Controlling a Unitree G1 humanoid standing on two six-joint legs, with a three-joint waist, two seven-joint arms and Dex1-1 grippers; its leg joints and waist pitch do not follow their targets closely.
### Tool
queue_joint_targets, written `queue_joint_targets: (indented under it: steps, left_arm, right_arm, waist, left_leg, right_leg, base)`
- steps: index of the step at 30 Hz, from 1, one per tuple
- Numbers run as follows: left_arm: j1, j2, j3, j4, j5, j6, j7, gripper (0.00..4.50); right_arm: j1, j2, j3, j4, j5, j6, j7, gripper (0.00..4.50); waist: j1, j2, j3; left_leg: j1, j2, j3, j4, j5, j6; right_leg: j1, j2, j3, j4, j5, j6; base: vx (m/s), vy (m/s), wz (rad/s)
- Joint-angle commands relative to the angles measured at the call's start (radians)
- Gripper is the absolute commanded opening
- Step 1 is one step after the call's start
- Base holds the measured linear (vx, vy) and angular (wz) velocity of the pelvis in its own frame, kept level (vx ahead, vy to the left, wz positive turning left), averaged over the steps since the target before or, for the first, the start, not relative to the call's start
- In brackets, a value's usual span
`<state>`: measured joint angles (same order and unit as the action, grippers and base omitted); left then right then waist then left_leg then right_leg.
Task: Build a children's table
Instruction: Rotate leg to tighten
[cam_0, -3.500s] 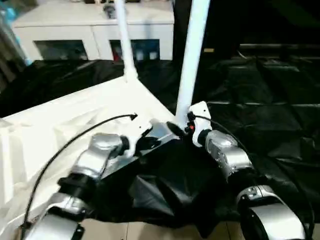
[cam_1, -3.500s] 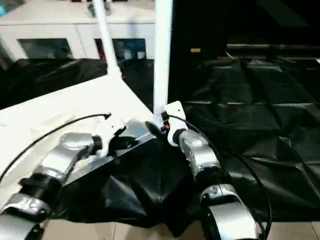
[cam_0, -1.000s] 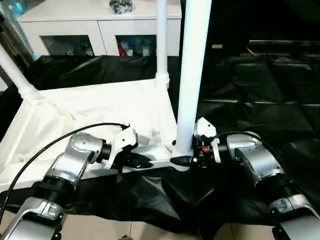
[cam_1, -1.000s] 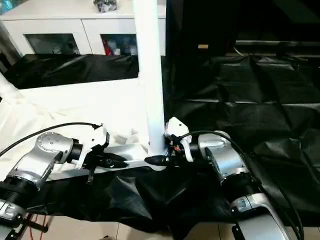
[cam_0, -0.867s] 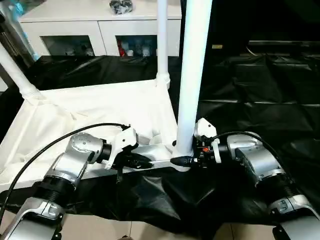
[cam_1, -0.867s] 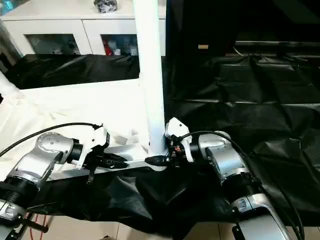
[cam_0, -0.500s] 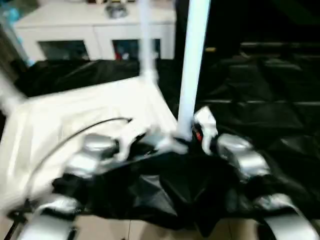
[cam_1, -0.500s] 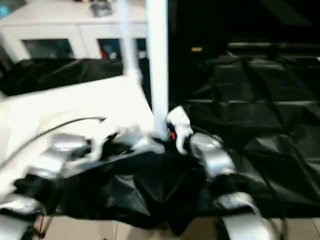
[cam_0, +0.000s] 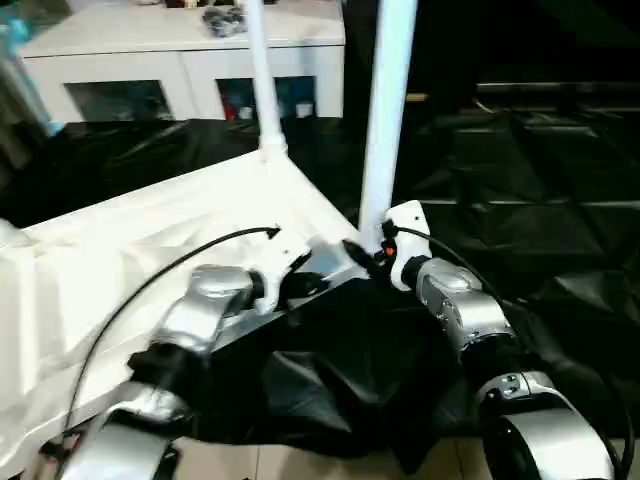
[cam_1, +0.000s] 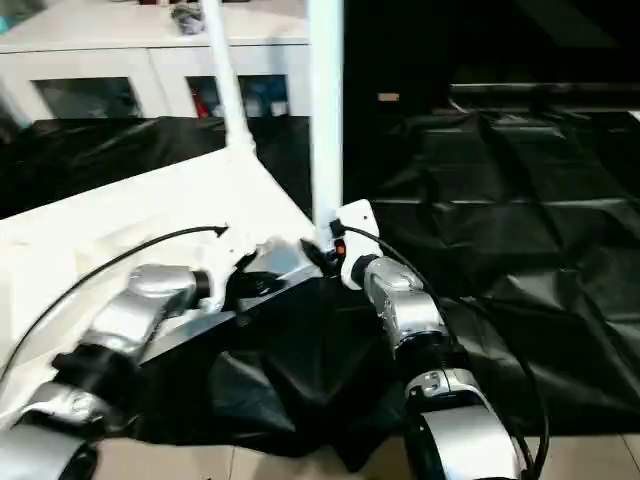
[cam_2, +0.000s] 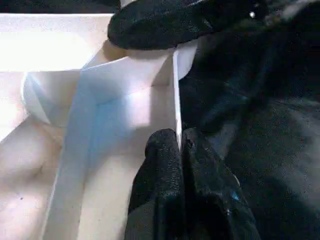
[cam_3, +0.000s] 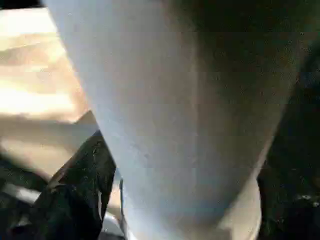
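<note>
Pale floor strip nearest, black-draped work table (cam_0: 520, 220) beyond, upturned white top (cam_0: 150, 240) on its left, left gripper (cam_2: 178, 145) clamped on its rim, right gripper (cam_0: 362, 252) at near leg (cam_0: 385, 110) (jaw state unclear), white cabinet (cam_0: 180, 60) farthest.

Place: a lab or test room for robots, not a home.
Tabletop (cam_0: 540, 190): large, draped all over in wrinkled black cloth.
Cabinet (cam_0: 190, 60): white, glass doors, small items inside and on top.
Floor (cam_0: 300, 462): pale tiles.
</note>
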<state>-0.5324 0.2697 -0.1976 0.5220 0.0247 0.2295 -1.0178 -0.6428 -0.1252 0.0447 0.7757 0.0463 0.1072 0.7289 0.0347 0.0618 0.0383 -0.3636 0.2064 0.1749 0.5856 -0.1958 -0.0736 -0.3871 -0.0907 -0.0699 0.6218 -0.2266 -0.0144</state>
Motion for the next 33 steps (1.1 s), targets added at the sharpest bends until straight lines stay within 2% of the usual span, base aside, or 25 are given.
queue_joint_targets:
  steps: [1, 4, 5, 6, 7, 8, 9, 13, 16, 22, 25, 27, 28, 29, 30, 31, 33]
  left_arm:
    - [0.004, -0.022, -0.084, -0.041, -0.038, -0.039, -0.109, 0.00]
    - [0.011, 0.022, -0.094, -0.044, -0.039, -0.064, -0.182, 0.00]
    - [0.011, 0.022, -0.094, -0.044, -0.039, -0.064, -0.182, 0.00]
    - [0.007, 0.052, -0.095, -0.026, -0.039, -0.093, -0.229, 0.00]
    - [0.006, 0.054, -0.095, -0.024, -0.039, -0.096, -0.233, 0.00]
    - [0.005, 0.062, -0.094, -0.021, -0.040, -0.101, -0.246, 0.00]
    - [0.004, 0.068, -0.094, -0.018, -0.041, -0.101, -0.259, 0.00]
    - [0.003, 0.095, -0.097, -0.026, -0.053, -0.102, -0.316, 0.00]
    - [0.004, 0.102, -0.098, -0.024, -0.053, -0.108, -0.330, 0.00]
    - [0.010, 0.097, -0.090, -0.012, -0.049, -0.115, -0.321, 0.00]
    - [0.004, 0.067, -0.069, -0.004, -0.037, -0.092, -0.241, 0.00]
    - [-0.010, 0.034, -0.045, 0.011, -0.033, -0.074, -0.161, 0.00]
    - [-0.019, 0.008, -0.029, 0.015, -0.038, -0.054, -0.114, 0.00]
    - [-0.019, 0.008, -0.029, 0.015, -0.038, -0.054, -0.114, 0.00]
    - [-0.028, -0.016, -0.021, 0.018, -0.036, -0.038, -0.073, 0.00]
    - [-0.032, -0.031, -0.019, 0.018, -0.033, -0.026, -0.050, 0.00]
    - [-0.039, -0.062, -0.019, 0.017, -0.027, -0.005, -0.006, 0.00]
  right_arm:
    - [0.012, 0.031, 0.123, -0.060, 0.020, -0.017, 0.171, 3.57]
    - [0.041, -0.040, 0.163, -0.134, 0.035, -0.011, 0.323, 3.57]
    - [0.041, -0.040, 0.163, -0.134, 0.035, -0.011, 0.323, 3.57]
    - [0.067, -0.102, 0.209, -0.197, 0.039, 0.005, 0.442, 3.57]
    - [0.069, -0.107, 0.213, -0.202, 0.038, 0.006, 0.450, 3.57]
    - [0.075, -0.120, 0.221, -0.215, 0.035, 0.009, 0.479, 3.57]
    - [0.079, -0.130, 0.227, -0.224, 0.032, 0.009, 0.502, 3.57]
    - [0.085, -0.151, 0.239, -0.242, 0.032, 0.016, 0.564, 3.27]
    - [0.090, -0.153, 0.248, -0.254, 0.034, 0.024, 0.572, 3.03]
    - [0.104, -0.140, 0.260, -0.278, 0.031, 0.046, 0.572, 2.80]
    - [0.105, -0.095, 0.224, -0.247, 0.019, 0.053, 0.463, 2.78]
    - [0.085, -0.048, 0.186, -0.181, -0.007, 0.059, 0.304, 2.77]
    - [0.066, -0.011, 0.154, -0.123, -0.023, 0.063, 0.178, 2.77]
    - [0.066, -0.011, 0.154, -0.123, -0.023, 0.063, 0.178, 2.77]
    - [0.051, 0.016, 0.130, -0.083, -0.020, 0.083, 0.103, 2.77]
    - [0.043, 0.032, 0.118, -0.059, -0.021, 0.085, 0.057, 2.77]
    - [0.027, 0.064, 0.094, -0.015, -0.020, 0.085, -0.027, 2.77]
  waist:
    - [0.009, -0.011, -0.061]
    - [0.013, -0.014, -0.067]
    - [0.013, -0.014, -0.067]
    - [0.020, -0.015, -0.063]
    - [0.028, -0.014, -0.063]
    - [0.028, -0.014, -0.062]
    - [0.030, -0.022, -0.060]
    - [0.033, -0.019, -0.057]
    - [0.033, -0.025, -0.057]
    - [0.033, -0.023, -0.059]
    - [0.032, -0.021, -0.057]
    - [0.030, -0.021, -0.055]
    - [0.022, -0.018, -0.049]
    - [0.020, -0.019, -0.047]
    - [0.016, -0.015, -0.048]
    - [0.011, -0.013, -0.048]
    - [0.007, -0.015, -0.048]
  left_leg:
    - [-0.003, 0.018, 0.000, -0.053, -0.066, 0.108]
    - [-0.008, 0.015, 0.000, -0.042, -0.002, 0.152]
    - [-0.008, 0.015, 0.000, -0.042, -0.002, 0.152]
    - [-0.007, 0.017, 0.000, -0.042, -0.021, 0.164]
    - [-0.003, 0.020, 0.001, -0.043, -0.043, 0.160]
    - [-0.005, 0.021, 0.002, -0.044, -0.050, 0.156]
    - [-0.005, 0.022, 0.002, -0.046, -0.062, 0.146]
    - [-0.001, 0.023, 0.002, -0.051, -0.098, 0.110]
    - [-0.003, 0.022, 0.002, -0.051, -0.093, 0.102]
    - [-0.004, 0.020, 0.001, -0.048, -0.065, 0.107]
    - [-0.004, 0.020, 0.001, -0.050, -0.072, 0.099]
    - [-0.004, 0.019, 0.000, -0.053, -0.087, 0.086]
    - [0.004, 0.019, -0.001, -0.061, -0.149, 0.048]
    - [0.005, 0.019, -0.002, -0.064, -0.168, 0.035]
    - [0.005, 0.019, -0.004, -0.067, -0.189, 0.018]
    - [0.005, 0.019, -0.005, -0.069, -0.197, 0.011]
    - [0.004, 0.018, -0.005, -0.068, -0.200, 0.012]
  right_leg:
    - [0.054, -0.045, 0.037, -0.062, 0.056, -0.258]
    - [0.054, -0.042, 0.036, -0.047, 0.181, -0.276]
    - [0.054, -0.042, 0.036, -0.047, 0.181, -0.276]
    - [0.049, -0.043, 0.035, -0.050, 0.160, -0.280]
    - [0.047, -0.044, 0.036, -0.052, 0.123, -0.276]
    - [0.047, -0.045, 0.037, -0.051, 0.108, -0.276]
    - [0.046, -0.045, 0.038, -0.054, 0.079, -0.272]
    - [0.044, -0.048, 0.040, -0.059, -0.001, -0.265]
    - [0.045, -0.047, 0.042, -0.058, -0.002, -0.258]
    - [0.046, -0.046, 0.041, -0.054, 0.029, -0.259]
    - [0.044, -0.047, 0.041, -0.057, 0.013, -0.255]
    - [0.044, -0.048, 0.041, -0.059, -0.018, -0.251]
    - [0.039, -0.051, 0.041, -0.073, -0.132, -0.237]
    - [0.039, -0.052, 0.042, -0.076, -0.168, -0.232]
    - [0.042, -0.051, 0.042, -0.079, -0.207, -0.218]
    - [0.041, -0.051, 0.044, -0.079, -0.208, -0.213]
    - [0.040, -0.050, 0.045, -0.082, -0.200, -0.211]
  base:
    - [0.000, 0.000, 0.00]
    - [0.000, 0.000, 0.00]
    - [0.000, 0.000, 0.00]
    - [0.000, 0.000, 0.00]
    - [0.000, 0.000, 0.00]
    - [0.000, 0.000, 0.00]
    - [0.000, 0.000, 0.00]
    - [0.000, 0.000, 0.00]
    - [0.000, 0.000, 0.00]
    - [0.000, 0.000, 0.00]
    - [0.000, 0.000, 0.00]
    - [0.000, 0.000, 0.00]
    - [0.000, 0.000, 0.00]
    - [0.000, 0.000, 0.00]
    - [0.000, 0.000, 0.00]
    - [0.000, 0.000, 0.00]
    - [0.000, 0.000, 0.00]
